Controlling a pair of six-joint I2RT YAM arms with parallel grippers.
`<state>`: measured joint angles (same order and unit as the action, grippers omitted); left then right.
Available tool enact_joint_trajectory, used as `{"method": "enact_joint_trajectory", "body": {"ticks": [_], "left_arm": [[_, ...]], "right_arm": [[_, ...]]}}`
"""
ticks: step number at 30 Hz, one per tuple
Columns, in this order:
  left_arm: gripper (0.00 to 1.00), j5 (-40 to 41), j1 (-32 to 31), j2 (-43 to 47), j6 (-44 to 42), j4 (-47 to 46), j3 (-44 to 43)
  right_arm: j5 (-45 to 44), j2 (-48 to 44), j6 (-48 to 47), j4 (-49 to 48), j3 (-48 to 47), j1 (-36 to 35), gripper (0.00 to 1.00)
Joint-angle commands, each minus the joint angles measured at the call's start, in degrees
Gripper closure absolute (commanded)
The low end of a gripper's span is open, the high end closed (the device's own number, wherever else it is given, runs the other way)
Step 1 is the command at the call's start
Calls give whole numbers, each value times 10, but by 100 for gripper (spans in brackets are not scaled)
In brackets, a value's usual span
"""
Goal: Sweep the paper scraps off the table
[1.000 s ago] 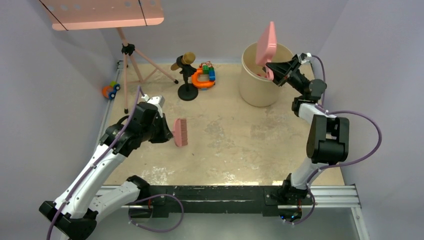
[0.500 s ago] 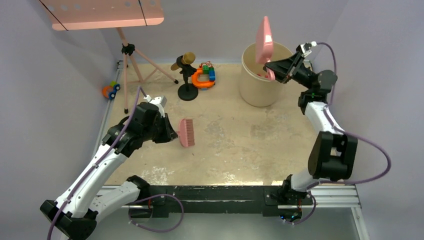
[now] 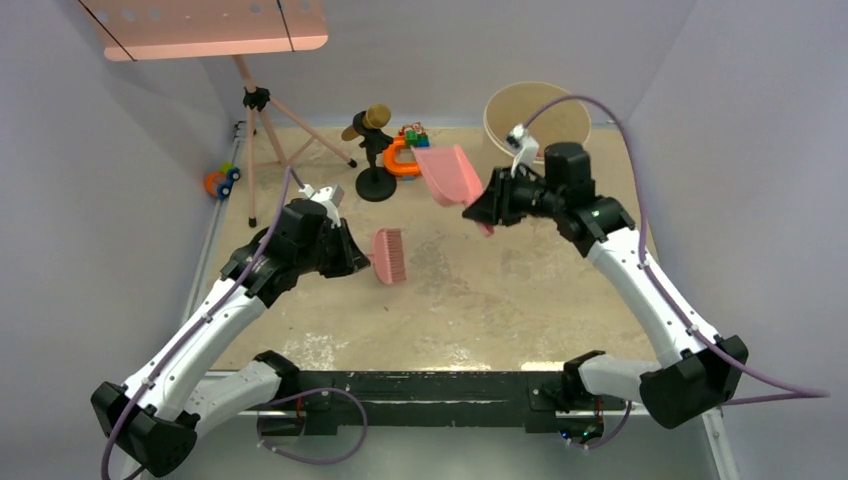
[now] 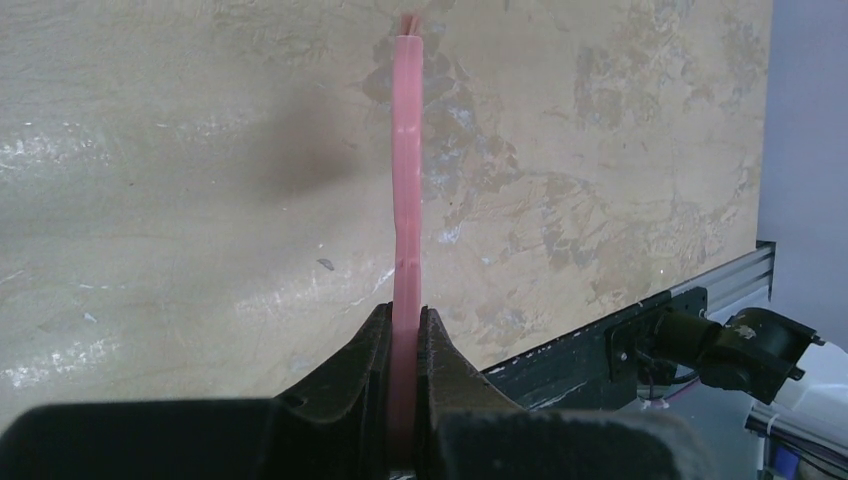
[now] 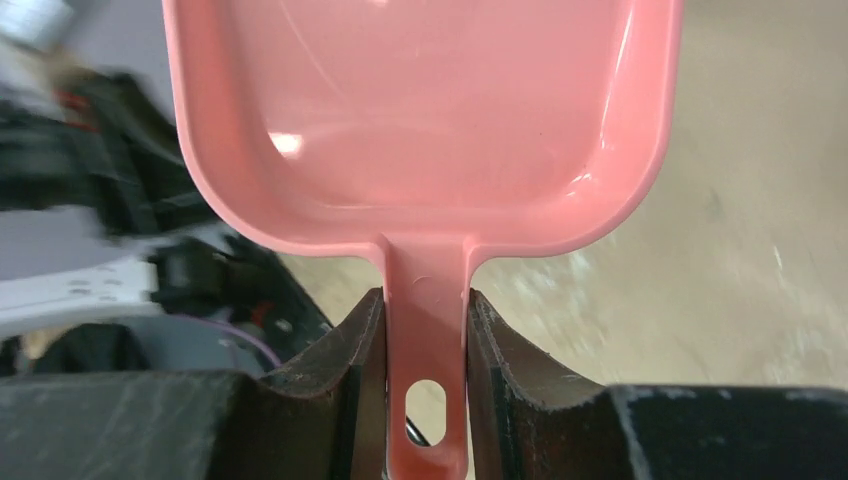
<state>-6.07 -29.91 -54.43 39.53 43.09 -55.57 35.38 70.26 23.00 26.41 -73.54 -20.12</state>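
Nearest the arm bases, on the speckled worktop (image 3: 520, 290), we find no scraps in any view. We judge the sweeping finished or close to it.

Left of centre, the left hand (image 3: 352, 256) is closed tight on the flat handle of the brush (image 3: 390, 255). We see the brush edge-on from the wrist, carried clear of the surface with its shadow apart from it. Holding it by the thin handle leaves the bristles free to drag across the worktop.

Farther in, the right hand (image 3: 487, 210) clamps the neck of the dustpan (image 3: 450, 175), fingers pressed on both sides of the handle just above its hanging hole. We see the pan's hollow bare of paper. It hangs raised and tilted over mid-worktop, near the brush, where a further sweep could meet it.

Beyond it stands the bin (image 3: 500, 105), the likely home of the scraps, though we make out none inside. Toy blocks (image 3: 412, 140) and a tripod (image 3: 262, 120) sit along the far edge.
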Motion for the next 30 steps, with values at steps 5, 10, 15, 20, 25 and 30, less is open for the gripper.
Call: {"method": "enact_joint_trajectory", "body": {"ticks": [5,10,15,20,25,30], "left_arm": [[100,-14,1,-51,9,-109,8],[100,-22,1,-107,21,-149,4],[100,-51,1,-158,13,-194,-8],[100,-51,1,-183,-5,-201,-12],[100,-41,2,-191,-15,-196,-6],[100,-40,1,-195,-27,-189,-4]], "right_arm": [[-251,-52,-59,58,191,-44,100],[-297,-54,-21,31,254,-50,97],[-326,-42,-11,29,266,-54,94],[-336,-34,-12,34,265,-57,74],[-340,-32,-11,33,268,-61,51],[-348,-41,-8,33,268,-64,24]]}}
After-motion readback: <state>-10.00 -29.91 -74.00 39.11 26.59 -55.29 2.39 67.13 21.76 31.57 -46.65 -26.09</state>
